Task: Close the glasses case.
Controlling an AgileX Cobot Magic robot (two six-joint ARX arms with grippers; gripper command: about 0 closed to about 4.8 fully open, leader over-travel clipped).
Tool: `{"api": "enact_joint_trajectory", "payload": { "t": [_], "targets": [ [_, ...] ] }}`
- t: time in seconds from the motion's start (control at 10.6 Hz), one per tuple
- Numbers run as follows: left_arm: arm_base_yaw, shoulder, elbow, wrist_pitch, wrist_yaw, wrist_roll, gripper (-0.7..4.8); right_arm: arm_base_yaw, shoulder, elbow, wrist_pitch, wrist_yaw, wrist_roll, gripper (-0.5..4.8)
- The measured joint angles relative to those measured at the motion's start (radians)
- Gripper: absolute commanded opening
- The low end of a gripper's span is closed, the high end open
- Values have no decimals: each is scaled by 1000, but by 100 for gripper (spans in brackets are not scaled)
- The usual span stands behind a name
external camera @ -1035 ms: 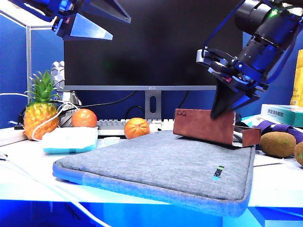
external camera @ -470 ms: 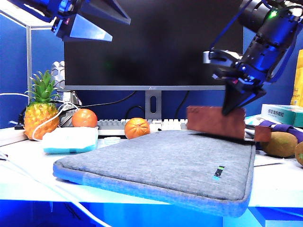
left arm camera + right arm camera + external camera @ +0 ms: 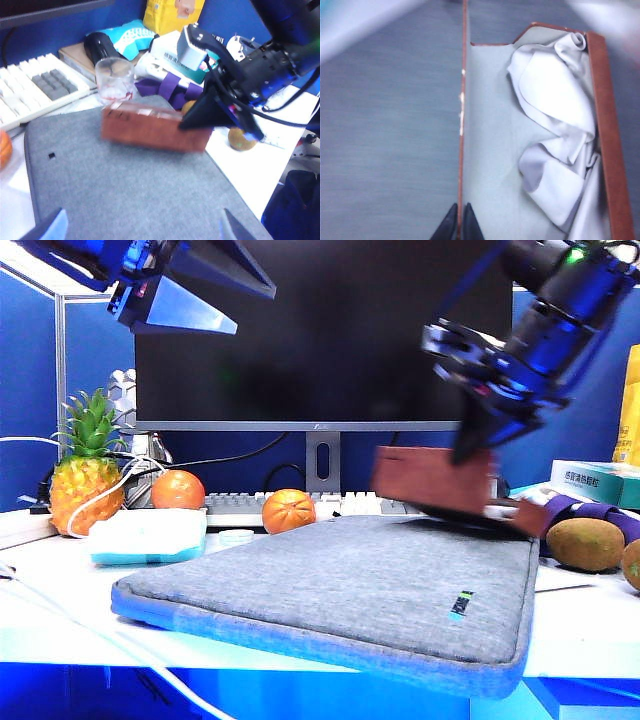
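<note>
Right gripper [image 3: 459, 222] jaws clenched on glasses case [image 3: 435, 483] flap, apparently upright, grey sleeve [image 3: 340, 590] beneath, left gripper [image 3: 140, 227] jaws released, raised.

right tool [image 3: 470, 450] | swung glasses case [image 3: 435, 483] flap back leftward

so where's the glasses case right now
In the exterior view the glasses case hangs at the right, just above the far end of the grey sleeve before the monitor; the shut right gripper pinches its raised flap.
</note>
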Motion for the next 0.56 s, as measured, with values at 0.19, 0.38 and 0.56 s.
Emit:
{"api": "enact_joint_trajectory", "payload": {
  "t": [0.19, 0.38, 0.56],
  "targets": [
    [0, 1, 0, -16, 0, 0, 404, 14, 0, 2, -42, -104, 51, -6],
    [0, 2, 0, -32, 0, 0, 404, 31, 0, 2, -104, -174, 74, -6],
    [0, 2, 0, -56, 1, 0, 404, 47, 0, 2, -127, -327, 110, -6]
  ]
}}
